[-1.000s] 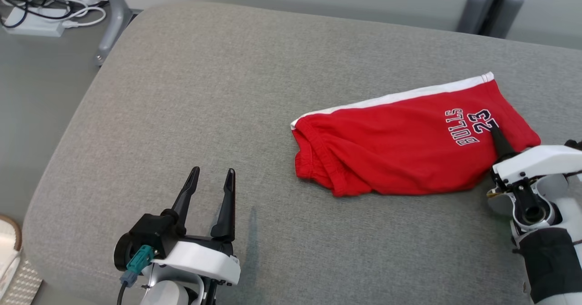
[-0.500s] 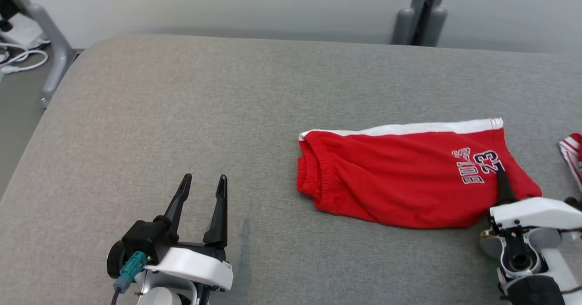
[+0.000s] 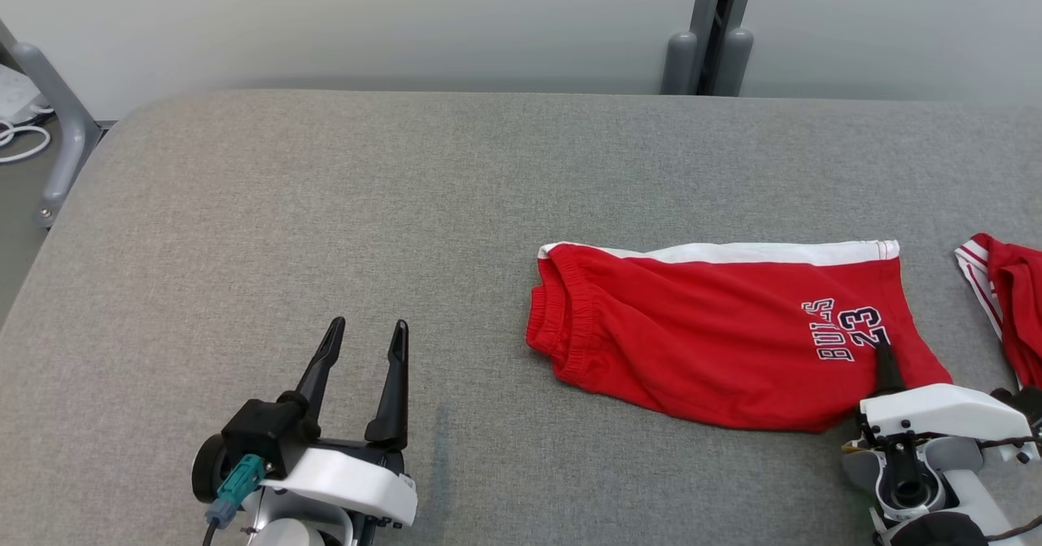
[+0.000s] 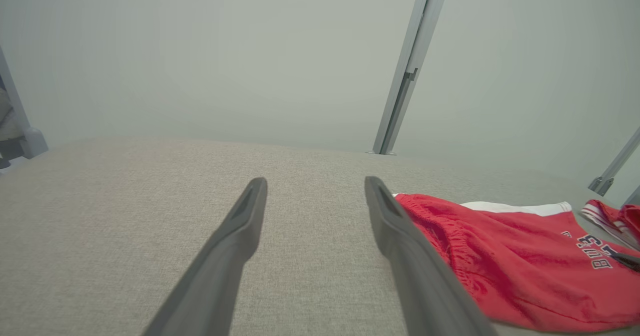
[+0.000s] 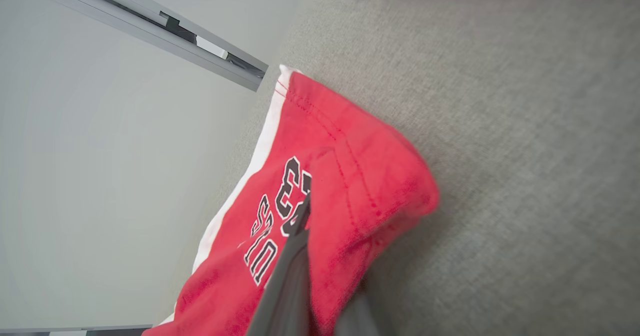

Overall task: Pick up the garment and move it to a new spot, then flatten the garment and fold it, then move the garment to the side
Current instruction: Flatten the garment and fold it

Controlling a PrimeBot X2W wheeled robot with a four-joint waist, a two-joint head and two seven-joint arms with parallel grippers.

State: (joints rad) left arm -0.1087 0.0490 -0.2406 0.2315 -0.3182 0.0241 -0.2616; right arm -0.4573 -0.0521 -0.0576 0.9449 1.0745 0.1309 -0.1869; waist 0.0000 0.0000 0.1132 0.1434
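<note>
Right gripper [image 3: 886, 363] pinched shut on hem of red shorts [image 3: 716, 334], by the 23 print; left gripper [image 3: 366, 334] spread wide, empty, well left of shorts. Grey pad [image 3: 326, 204] under shorts, lying folded and flat. Second red garment [image 3: 1013, 302] near shorts' right edge.

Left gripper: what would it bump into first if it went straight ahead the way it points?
Probably nothing soon. The left gripper points over bare grey cushion; the red shorts lie off to its right. Beyond the far edge stands the pale wall, though depth is unclear.
</note>
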